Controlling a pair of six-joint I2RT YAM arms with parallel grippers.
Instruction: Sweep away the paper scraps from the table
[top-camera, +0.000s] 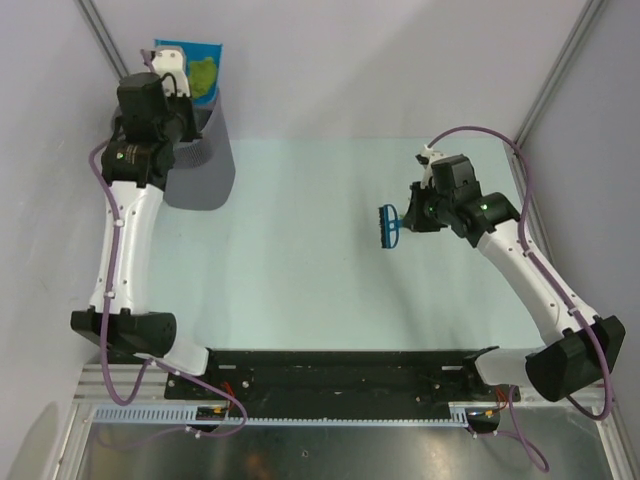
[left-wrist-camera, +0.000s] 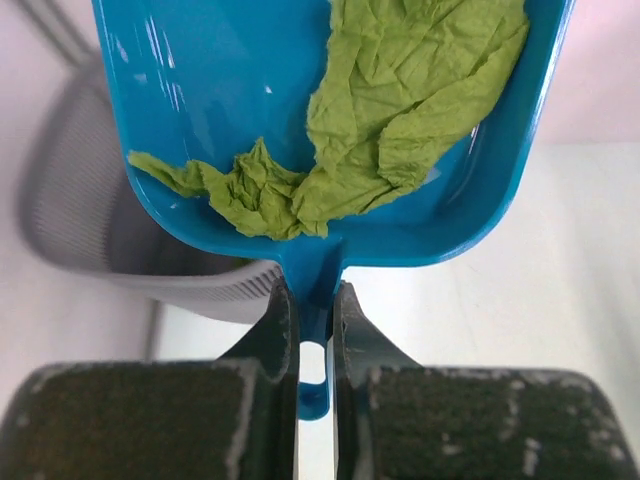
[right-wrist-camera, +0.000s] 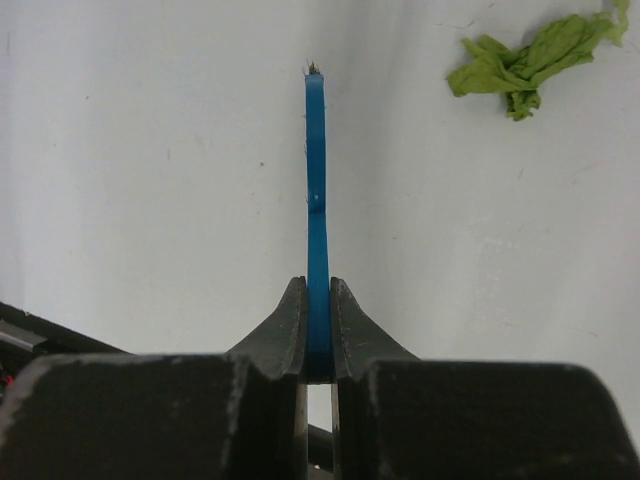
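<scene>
My left gripper (left-wrist-camera: 313, 300) is shut on the handle of the blue dustpan (left-wrist-camera: 200, 130), which it holds tilted over the grey mesh wastebasket (left-wrist-camera: 80, 200) at the table's far left (top-camera: 176, 82). Crumpled green paper scraps (left-wrist-camera: 400, 110) lie in the pan (top-camera: 190, 60). My right gripper (right-wrist-camera: 318, 300) is shut on the blue brush (right-wrist-camera: 316, 170) and holds it above the pale table (right-wrist-camera: 150, 150) at mid right (top-camera: 410, 218). One green scrap (right-wrist-camera: 535, 60) lies on the table beyond the brush; the top view does not show it.
The wastebasket (top-camera: 205, 165) stands at the far left corner beside the left arm. Grey walls and metal frame posts (top-camera: 560, 70) close in the table. A black rail (top-camera: 330, 365) runs along the near edge between the arm bases.
</scene>
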